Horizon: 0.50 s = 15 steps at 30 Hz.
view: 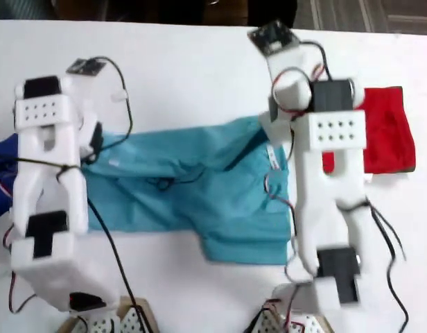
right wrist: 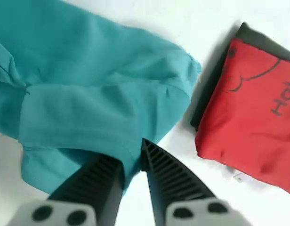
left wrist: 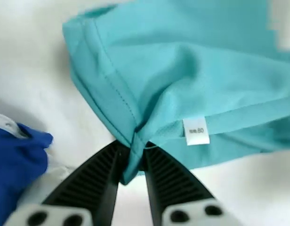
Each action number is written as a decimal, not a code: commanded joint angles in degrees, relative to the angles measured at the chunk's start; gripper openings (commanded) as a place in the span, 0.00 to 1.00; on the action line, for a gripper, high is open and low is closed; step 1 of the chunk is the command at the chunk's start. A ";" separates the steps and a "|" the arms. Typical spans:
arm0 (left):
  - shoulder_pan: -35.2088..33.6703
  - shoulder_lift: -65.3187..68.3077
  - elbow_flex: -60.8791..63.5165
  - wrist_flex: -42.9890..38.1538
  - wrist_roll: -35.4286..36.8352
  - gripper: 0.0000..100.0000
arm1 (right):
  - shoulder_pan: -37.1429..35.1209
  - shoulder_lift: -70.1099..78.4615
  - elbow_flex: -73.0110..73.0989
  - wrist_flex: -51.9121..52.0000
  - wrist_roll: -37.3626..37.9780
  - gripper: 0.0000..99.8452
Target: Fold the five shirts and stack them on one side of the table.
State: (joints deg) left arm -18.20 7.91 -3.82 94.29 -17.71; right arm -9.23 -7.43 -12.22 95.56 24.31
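While left claw [left wrist: 133, 149] & right claw [right wrist: 131, 154] each pinch opposite ends of teal shirt [view: 193, 187], its long axis runs btwn them, parallel w/ near edge of tabletop [view: 186, 62].

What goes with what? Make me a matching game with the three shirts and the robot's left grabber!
Things:
1. teal shirt
2. red shirt
3. blue shirt
4. left gripper

States:
a. folded neatly
b. pinching teal cloth
c. spread out wide
d. bunched up

Pairs: 1-c, 2-a, 3-d, 4-b
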 commanded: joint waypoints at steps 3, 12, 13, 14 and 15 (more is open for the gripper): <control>-0.53 -10.90 13.23 -5.10 -1.85 0.02 | 0.04 -21.05 30.42 -11.56 2.90 0.02; -3.43 -18.29 30.46 -11.34 -5.19 0.02 | 5.14 -41.63 54.95 -14.73 8.35 0.02; -3.69 -18.55 32.04 -12.04 -5.80 0.02 | 5.76 -42.95 55.91 -14.11 9.05 0.02; -4.22 -18.64 33.54 -13.19 -6.15 0.02 | 6.11 -44.09 57.05 -13.85 9.67 0.02; -4.57 -18.55 34.86 -14.42 -6.24 0.02 | 6.37 -45.23 58.20 -13.58 10.02 0.02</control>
State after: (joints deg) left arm -21.45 -8.00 28.44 82.68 -22.90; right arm -4.13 -48.22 44.04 81.41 32.75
